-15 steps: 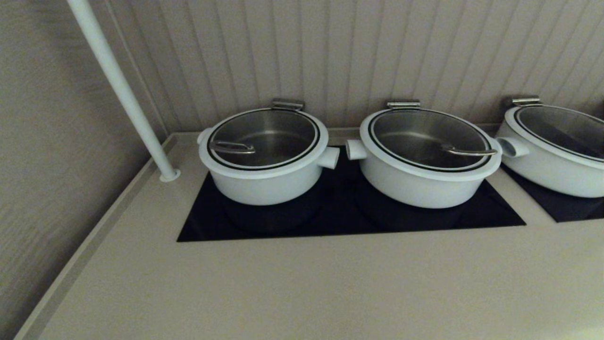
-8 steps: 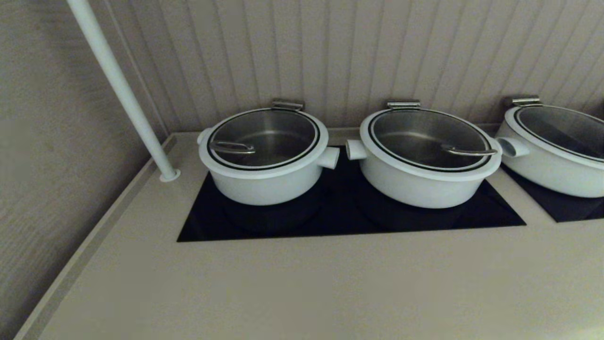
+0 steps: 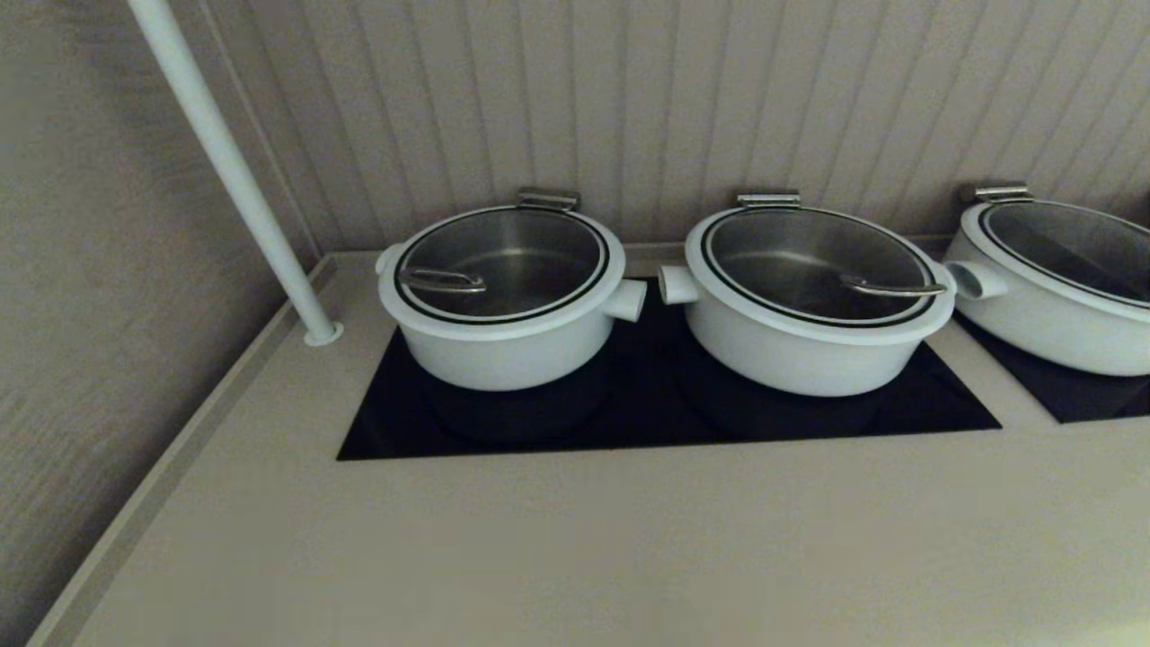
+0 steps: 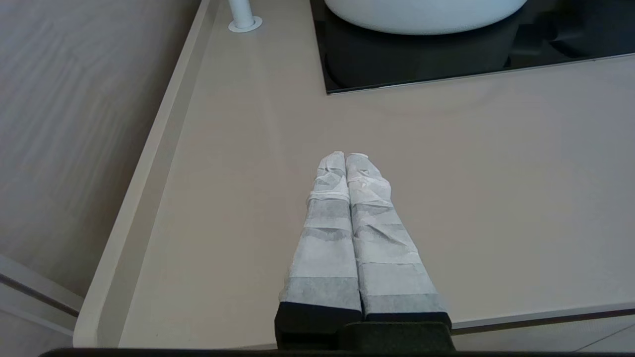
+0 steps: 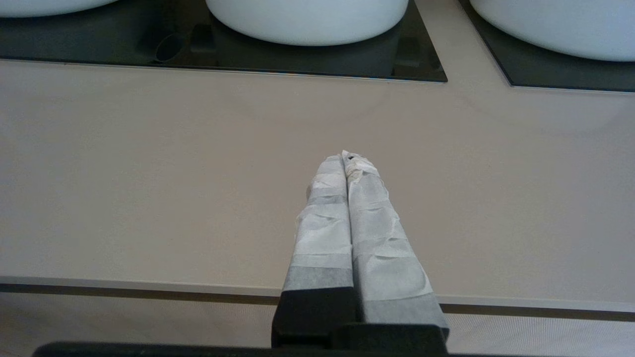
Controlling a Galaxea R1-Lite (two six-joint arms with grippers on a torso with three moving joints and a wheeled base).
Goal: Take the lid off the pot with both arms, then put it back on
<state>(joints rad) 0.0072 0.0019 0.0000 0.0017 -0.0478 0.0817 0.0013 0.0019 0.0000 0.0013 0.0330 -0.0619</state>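
Observation:
The pot is the deeper, narrower white pot at the left of the black cooktop. Its glass lid sits closed on it, with the steel wire handle near its left edge. Neither arm shows in the head view. My left gripper is shut and empty over the beige counter, near its front edge; the pot's base is ahead of it. My right gripper is shut and empty over the counter's front part, short of the cooktop.
A wider white pot with lid stands on the same cooktop, and a third on a second cooktop at the far right. A white pole rises from the counter's back left corner. A ribbed wall runs behind.

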